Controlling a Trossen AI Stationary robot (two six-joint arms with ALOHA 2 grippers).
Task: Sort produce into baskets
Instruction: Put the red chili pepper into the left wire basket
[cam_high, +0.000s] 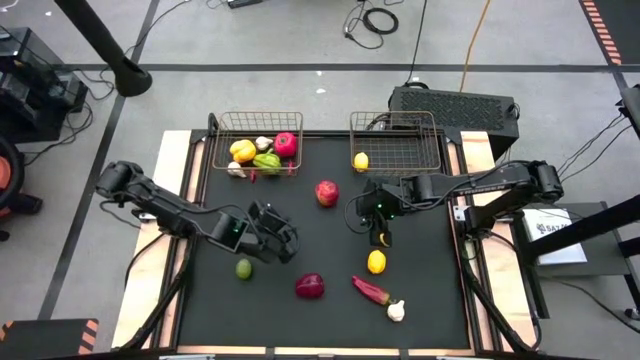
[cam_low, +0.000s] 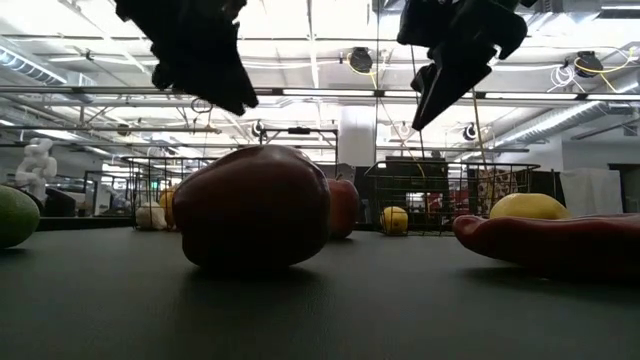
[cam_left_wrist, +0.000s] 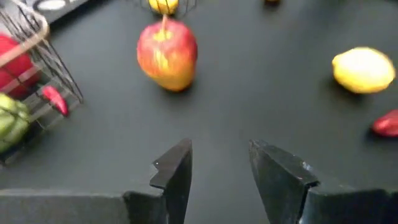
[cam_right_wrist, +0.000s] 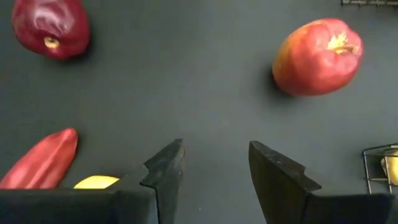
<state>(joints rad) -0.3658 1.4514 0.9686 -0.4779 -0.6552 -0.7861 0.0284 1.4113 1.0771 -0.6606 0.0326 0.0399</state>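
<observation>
**Operator:** Black matting (cam_high: 420, 290) covers the table top, and I have both arms hanging over it with nothing in either one. My left gripper (cam_high: 283, 236) sits left of centre, fingers (cam_left_wrist: 177, 177) spread with bare mat showing between them. My right gripper (cam_high: 383, 236) hovers right of centre, just on the far side of a lemon (cam_high: 376, 262), its fingers (cam_right_wrist: 166, 171) parted the same way and empty.

**Observer:** Where's the produce?

**Operator:** Left basket (cam_high: 222, 152) at the far edge holds a yellow pepper (cam_high: 242, 150), a green pepper (cam_high: 267, 161), a red fruit (cam_high: 286, 144) and something pale that I take for garlic, though it's hard to make out. Right basket (cam_high: 432, 150) has one yellow fruit (cam_high: 361, 160) in its near-left corner.

**Observer:** And loose on the mat?

**Operator:** A red apple (cam_high: 327, 193) lies between the baskets, a little nearer me. A lime (cam_high: 244, 268) rests near the left gripper. Towards the near edge I see a dark red apple, a red chilli (cam_high: 369, 289) and a white garlic (cam_high: 396, 311) touching the chilli's tip.
</observation>
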